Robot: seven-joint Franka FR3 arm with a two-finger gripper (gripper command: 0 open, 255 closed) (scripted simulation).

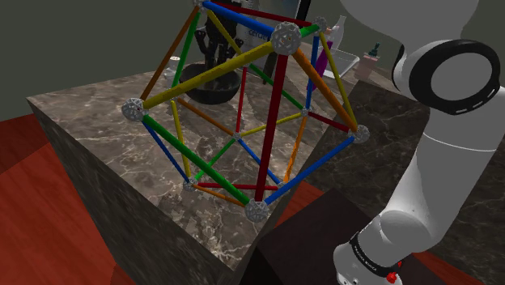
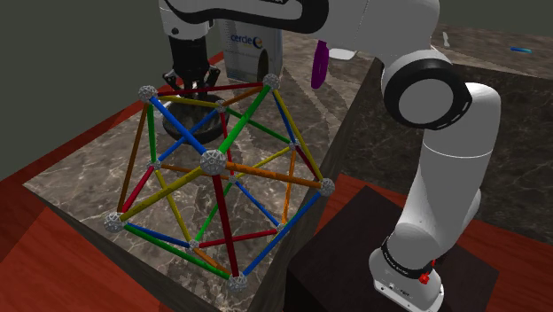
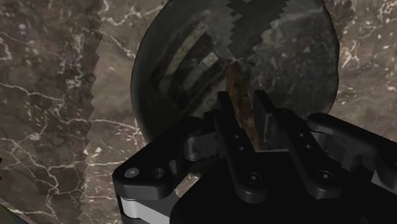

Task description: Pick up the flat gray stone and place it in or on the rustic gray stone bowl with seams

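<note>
Seen from the wrist, my gripper (image 3: 245,105) is shut on a thin flat stone (image 3: 237,89), brownish grey and held edge-on between the two black fingers. Directly beneath it lies the dark round stone bowl (image 3: 191,70), whose seams show as pale stripes on its inner wall. In the shoulder view the bowl (image 1: 204,87) sits at the far part of the marble counter, with the gripper (image 1: 217,57) hanging just over it behind coloured rods. In the second exterior view the gripper (image 2: 190,81) hovers close above the bowl (image 2: 197,124).
A large frame of coloured rods and grey ball joints (image 1: 257,129) (image 2: 213,164) stands on the marble counter (image 1: 89,133), next to the bowl. A white labelled container (image 2: 253,44) and a purple bottle (image 2: 319,64) stand behind. Red floor surrounds the counter.
</note>
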